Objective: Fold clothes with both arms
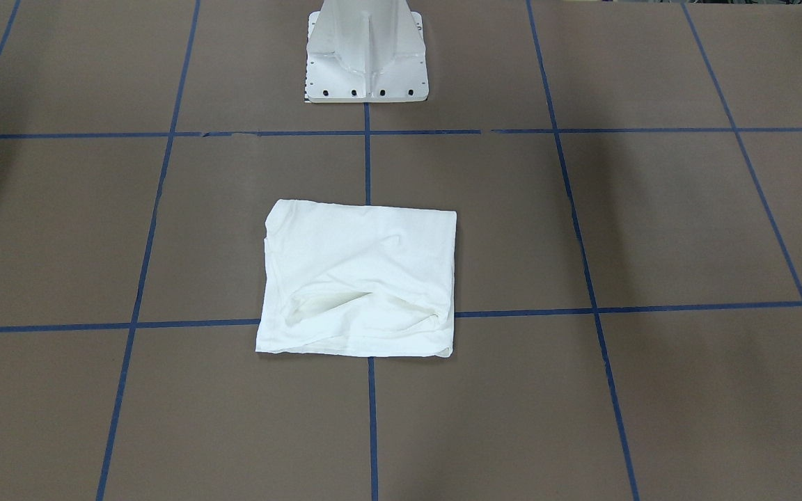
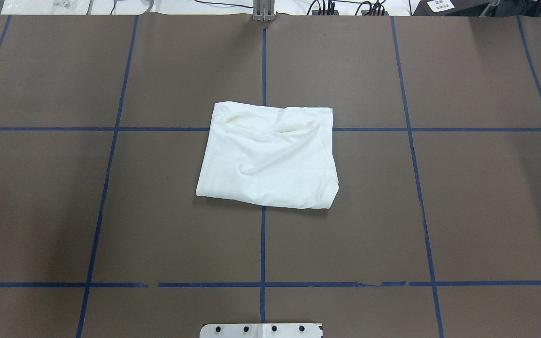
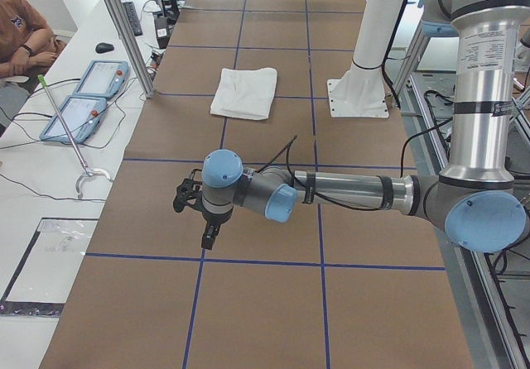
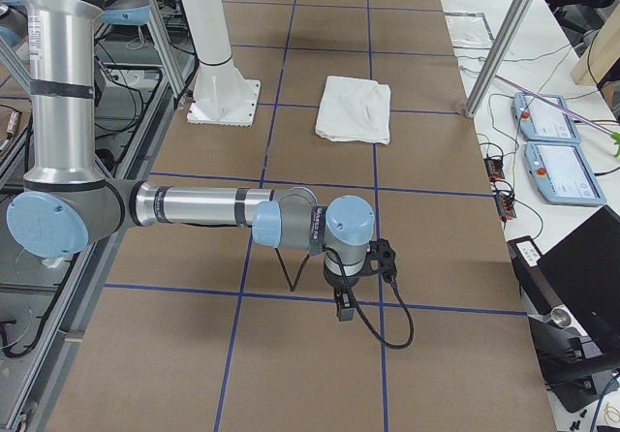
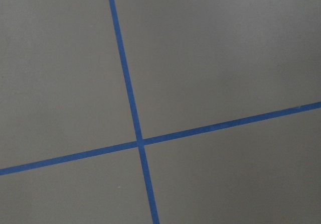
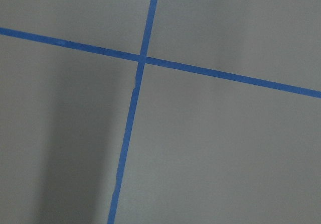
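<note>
Lying as a compact, roughly rectangular packet at the centre of the front-facing view, the white shirt [image 1: 359, 278] has no sleeve or collar hanging loose. A soft ridge crosses the part nearest the bottom of that frame. I judge the folding done or very nearly so, with at most a smoothing of that ridge or a squaring of the edges left. No print or neck label shows on the shirt, only plain white cloth. It rests on the brown worktop [image 1: 651, 229] over a crossing of blue tape lines [image 1: 367, 160], just below the white pedestal base [image 1: 366, 56]. Both arms are well apart from it. The left pincer [image 3: 209, 238] hangs low in the left side view and the right pincer [image 4: 344, 314] low in the right side view, and I cannot tell whether either set of jaws is apart or together. A small label on the left arm's upright tube [image 3: 480, 50] is too small to read.
</note>
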Available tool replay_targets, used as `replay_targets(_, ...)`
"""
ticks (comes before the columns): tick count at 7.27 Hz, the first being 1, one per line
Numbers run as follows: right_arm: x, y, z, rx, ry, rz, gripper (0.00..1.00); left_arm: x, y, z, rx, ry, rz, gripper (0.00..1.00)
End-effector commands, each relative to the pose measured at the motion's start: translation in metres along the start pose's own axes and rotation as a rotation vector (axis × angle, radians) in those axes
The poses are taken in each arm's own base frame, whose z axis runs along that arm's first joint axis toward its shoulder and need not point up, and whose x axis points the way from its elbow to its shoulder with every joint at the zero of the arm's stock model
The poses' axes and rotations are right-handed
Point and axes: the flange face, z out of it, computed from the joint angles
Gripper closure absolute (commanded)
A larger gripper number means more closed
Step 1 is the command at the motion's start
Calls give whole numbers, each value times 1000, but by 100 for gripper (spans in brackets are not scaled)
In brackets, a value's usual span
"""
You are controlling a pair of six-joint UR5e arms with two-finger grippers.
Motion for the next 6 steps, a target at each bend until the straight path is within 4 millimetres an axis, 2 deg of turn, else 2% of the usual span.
replay_targets(1, -2, -3, -4, 7, -1, 41, 0, -7, -1, 2, -76, -43, -71, 0)
replay_targets(3, -5, -4, -3, 5, -21, 93, 0, -7, -1, 3, -135, -45, -107, 0)
replay_targets(6, -5, 2, 1, 1, -52, 104, 0, -12, 4, 8, -228, -18, -20, 0)
